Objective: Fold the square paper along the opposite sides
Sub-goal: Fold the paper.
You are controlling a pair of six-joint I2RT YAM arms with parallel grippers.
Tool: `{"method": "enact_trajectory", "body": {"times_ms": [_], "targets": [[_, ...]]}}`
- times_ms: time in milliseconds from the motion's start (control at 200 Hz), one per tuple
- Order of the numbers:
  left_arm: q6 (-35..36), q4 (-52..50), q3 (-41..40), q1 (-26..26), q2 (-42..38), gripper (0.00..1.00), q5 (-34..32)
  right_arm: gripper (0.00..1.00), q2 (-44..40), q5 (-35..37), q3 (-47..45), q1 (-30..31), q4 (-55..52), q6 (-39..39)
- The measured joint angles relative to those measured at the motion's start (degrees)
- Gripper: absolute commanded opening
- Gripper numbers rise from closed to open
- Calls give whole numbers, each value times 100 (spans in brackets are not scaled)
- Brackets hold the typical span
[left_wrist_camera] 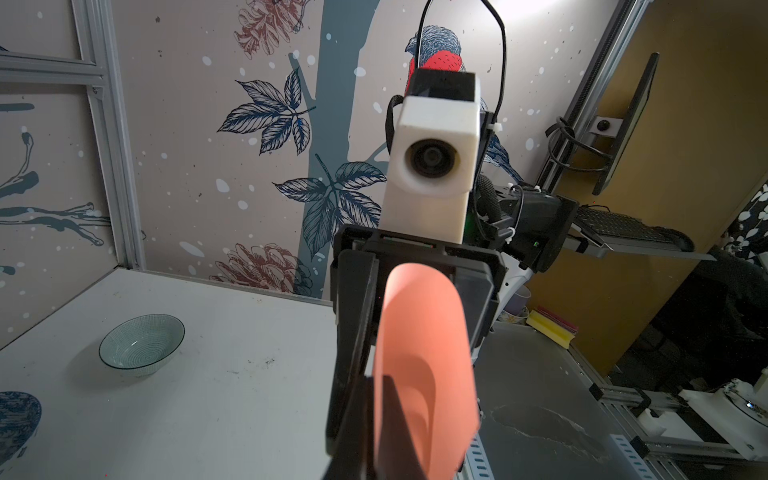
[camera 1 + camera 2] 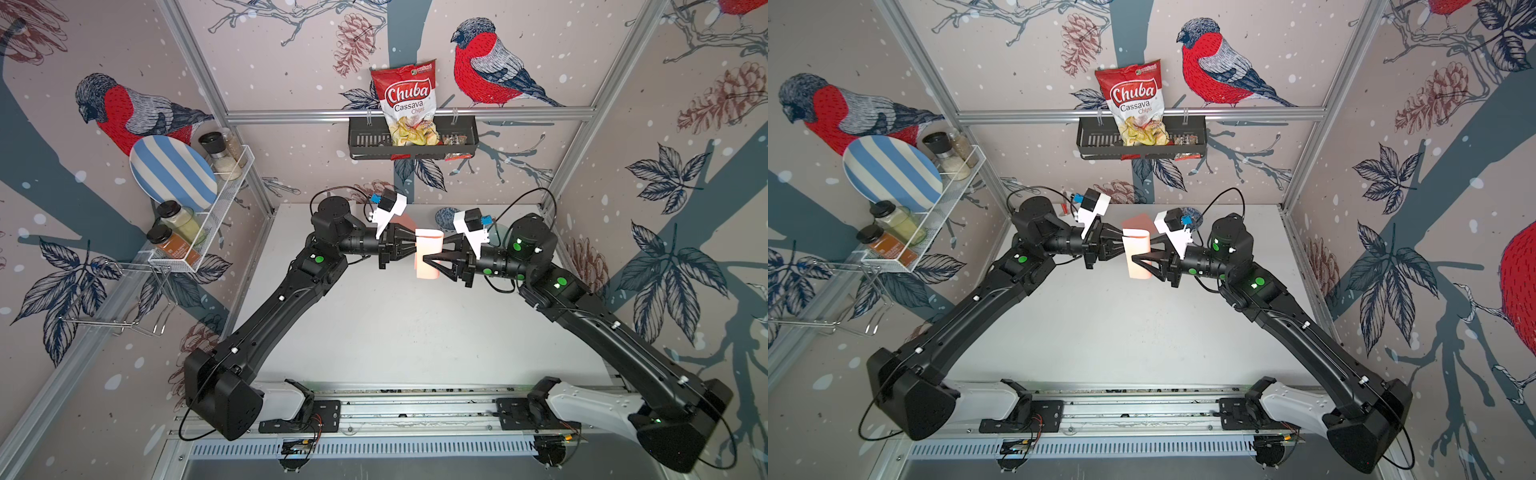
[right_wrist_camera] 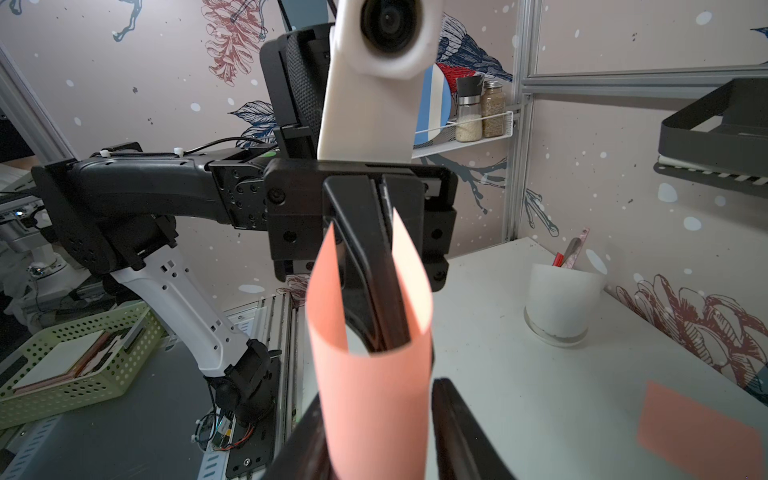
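Paper [image 2: 429, 243], one pink square, hangs in the air above the back of the table [image 2: 395, 332], bent into a loop. The left gripper [image 2: 414, 242] is squeezed tight on it. The right gripper [image 2: 1141, 252] has a jaw on each side of the loop; I cannot tell if it squeezes. One more pink sheet [image 3: 702, 428] lies flat, partly cut off. The loop is well apart from the table's side edges.

Square paper [image 2: 428, 253]: plain salmon pink. Left gripper [image 2: 409, 243], right gripper [image 2: 430, 261]: black. Camera housing [image 1: 432, 166]: white. Desk [image 2: 395, 324]: off-white, scuffed. Plate [image 2: 172, 174]: blue-and-white stripes. Chips bag [image 2: 407, 95]: red and white. Wall basket [image 2: 365, 141]: black. Bowl [image 1: 141, 340]: teal, fine-lined. Cup [image 3: 561, 299]: white. Loose sheet [image 3: 698, 428]: same salmon. Wallpaper [image 2: 291, 62]: beige, red-breasted birds, navy leaves, brown pinecones.
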Motion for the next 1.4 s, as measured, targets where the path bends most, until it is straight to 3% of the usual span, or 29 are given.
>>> {"method": "enact_trajectory", "body": {"times_ms": [1401], "targets": [[2, 7, -57, 0, 0, 0, 35, 31, 48, 2, -11, 33, 107, -4]]}}
